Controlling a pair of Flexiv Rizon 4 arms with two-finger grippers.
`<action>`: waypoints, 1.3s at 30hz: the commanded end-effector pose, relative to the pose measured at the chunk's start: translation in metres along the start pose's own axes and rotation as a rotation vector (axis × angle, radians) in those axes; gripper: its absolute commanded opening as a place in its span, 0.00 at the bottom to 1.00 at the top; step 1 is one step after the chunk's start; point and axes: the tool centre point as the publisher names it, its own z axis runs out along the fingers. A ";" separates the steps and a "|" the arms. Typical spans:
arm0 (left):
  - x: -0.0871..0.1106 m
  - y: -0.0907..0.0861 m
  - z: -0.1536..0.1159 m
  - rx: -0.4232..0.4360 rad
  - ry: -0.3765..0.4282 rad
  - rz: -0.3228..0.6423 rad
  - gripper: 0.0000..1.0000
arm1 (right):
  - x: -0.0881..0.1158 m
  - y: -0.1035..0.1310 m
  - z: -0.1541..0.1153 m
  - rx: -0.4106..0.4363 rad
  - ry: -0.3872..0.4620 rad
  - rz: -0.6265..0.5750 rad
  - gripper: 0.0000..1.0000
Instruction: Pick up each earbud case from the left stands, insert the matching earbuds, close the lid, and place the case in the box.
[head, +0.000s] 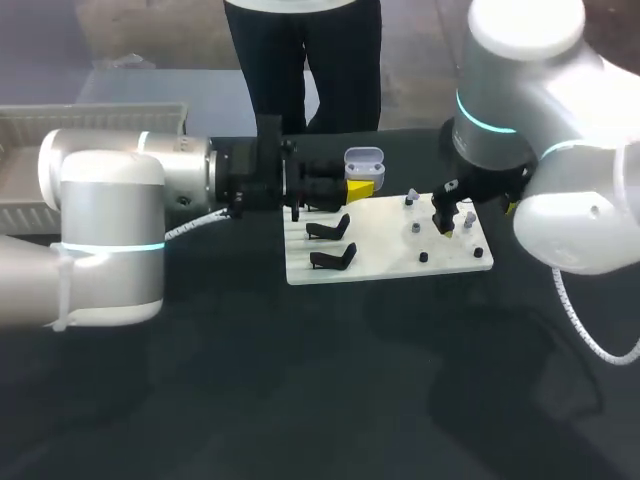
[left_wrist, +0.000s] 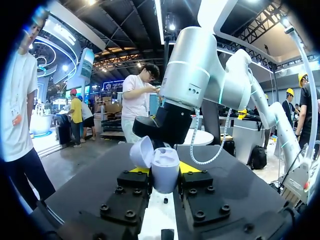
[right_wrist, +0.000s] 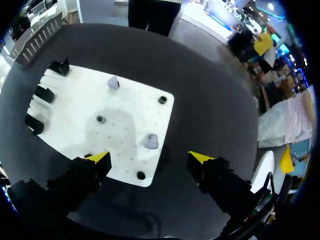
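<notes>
earbud case (left_wrist: 166, 176), lid open, pinched by left gripper (left_wrist: 165, 169), right gripper (right_wrist: 151, 158) spread wide, empty

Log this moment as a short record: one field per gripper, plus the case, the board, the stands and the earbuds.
left gripper: shut on the earbud case
case lid: open
right gripper: open, empty, above the edge of the white board
stands: three black stands along one side of the board, all empty
earbuds: two grey earbuds on the board, the nearer one just ahead of the right gripper
</notes>
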 end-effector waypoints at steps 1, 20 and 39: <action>0.001 -0.002 0.000 -0.008 -0.006 0.004 0.00 | -0.009 0.000 0.004 0.000 0.052 -0.003 1.00; 0.001 -0.002 0.000 -0.008 -0.006 0.004 0.00 | -0.006 -0.005 0.018 -0.008 0.073 0.005 0.48; 0.001 -0.002 0.000 -0.008 -0.006 0.004 0.00 | -0.011 -0.002 0.022 -0.019 0.072 -0.008 0.37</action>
